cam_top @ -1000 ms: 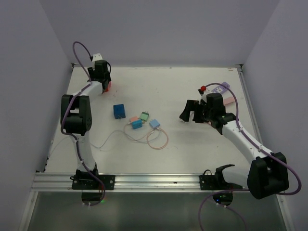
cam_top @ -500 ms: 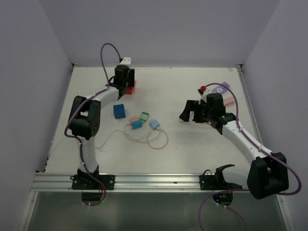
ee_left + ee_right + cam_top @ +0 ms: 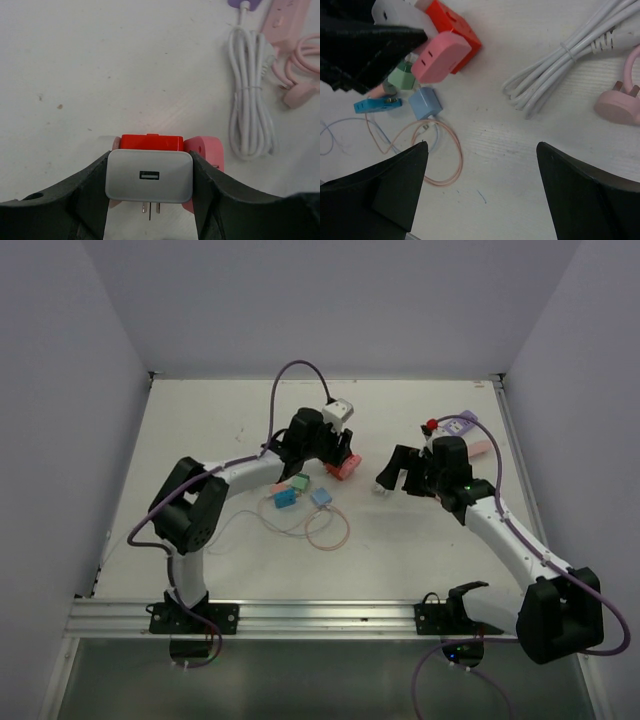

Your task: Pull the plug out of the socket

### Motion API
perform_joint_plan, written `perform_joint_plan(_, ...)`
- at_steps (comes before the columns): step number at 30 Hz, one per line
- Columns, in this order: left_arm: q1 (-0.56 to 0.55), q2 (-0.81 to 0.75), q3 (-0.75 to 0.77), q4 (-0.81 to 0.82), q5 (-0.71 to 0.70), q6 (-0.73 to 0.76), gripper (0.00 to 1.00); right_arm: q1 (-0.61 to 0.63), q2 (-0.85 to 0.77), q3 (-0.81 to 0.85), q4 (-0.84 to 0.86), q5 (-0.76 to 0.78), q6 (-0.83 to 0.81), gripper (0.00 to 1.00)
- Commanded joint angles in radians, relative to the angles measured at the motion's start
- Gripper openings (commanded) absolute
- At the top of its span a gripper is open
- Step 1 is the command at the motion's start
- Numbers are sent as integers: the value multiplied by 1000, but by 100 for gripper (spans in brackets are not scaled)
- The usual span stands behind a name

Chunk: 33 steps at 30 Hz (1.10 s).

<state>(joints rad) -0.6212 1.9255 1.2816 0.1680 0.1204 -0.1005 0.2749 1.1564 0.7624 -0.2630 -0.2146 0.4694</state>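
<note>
Plug, by my read the white charger point(image 3: 149, 176), is clenched in the L claw point(image 3: 149, 165). One finger lies flat on each side, the USB port faces the wrist cam, and two thin prongs show under its near edge. Just past it and touching is the red socket cube point(image 3: 151, 142), w/ a pink adapter point(image 3: 204, 150) pressed against the cube's right side. Can't tell from these views which faces are actually mated, so the plug/socket ID is a guess.

Where: the cluster is near mid-table, a bit toward the far edge. It hangs above the table, not resting on it.

Key relation: the cluster's long axis runs along the L fingers point(image 3: 85, 195). The charger end is inside the grip and the red/pink end pokes out toward the R claw point(image 3: 480, 150). R claw is released, jaws wide w/ nothing btw them, near the cluster but apart. In its wrist view the cube and adapter lie up and left of the jaws. So the R arm is the free one facing the exposed end. Prob. next move: R reaches left, takes the cube, and the two pull apart along that axis.

Clutter: white cable coil point(image 3: 250, 120) to the right of the cluster and a small blue plug point(image 3: 426, 102) on its near side, so approach needs care.
</note>
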Motion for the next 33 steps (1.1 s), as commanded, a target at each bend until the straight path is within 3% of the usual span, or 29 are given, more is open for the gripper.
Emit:
perform_joint_plan(1,-29,-147,-72,149,111,39,21,3,-21,-2,44,43,89,93)
perform_joint_plan(10,-83,-255,-200,197,146,31,18,4,83,15,140,-63,221,90)
perform_joint_plan(20,-132,-309,-243,240,130,58,17,33,172,83,136,-43,264,89)
perform_joint_plan(33,-133,-315,-225,277,-42,51,8,73,172,48,97,-51,235,86)
